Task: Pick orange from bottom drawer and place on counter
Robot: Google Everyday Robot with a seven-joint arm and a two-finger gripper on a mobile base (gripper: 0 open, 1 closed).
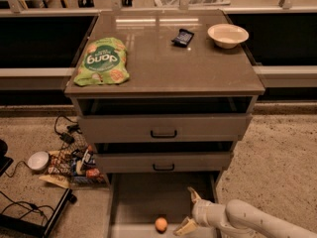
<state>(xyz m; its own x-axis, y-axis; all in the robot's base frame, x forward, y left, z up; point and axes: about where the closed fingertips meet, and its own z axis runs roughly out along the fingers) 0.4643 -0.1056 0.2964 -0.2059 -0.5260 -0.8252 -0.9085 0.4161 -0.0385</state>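
The orange (161,224) is small and round and lies on the floor of the open bottom drawer (138,200), near its front. My gripper (189,211) is open, inside the drawer just right of the orange, fingers spread and pointing left; it does not touch the fruit. The white arm comes in from the lower right. The counter (168,58) is the glossy grey-brown top of the cabinet above.
On the counter lie a green snack bag (101,61), a small dark packet (183,36) and a white bowl (228,35). Two upper drawers with black handles (163,133) stand slightly open. Clutter and cables (69,157) lie on the floor to the left.
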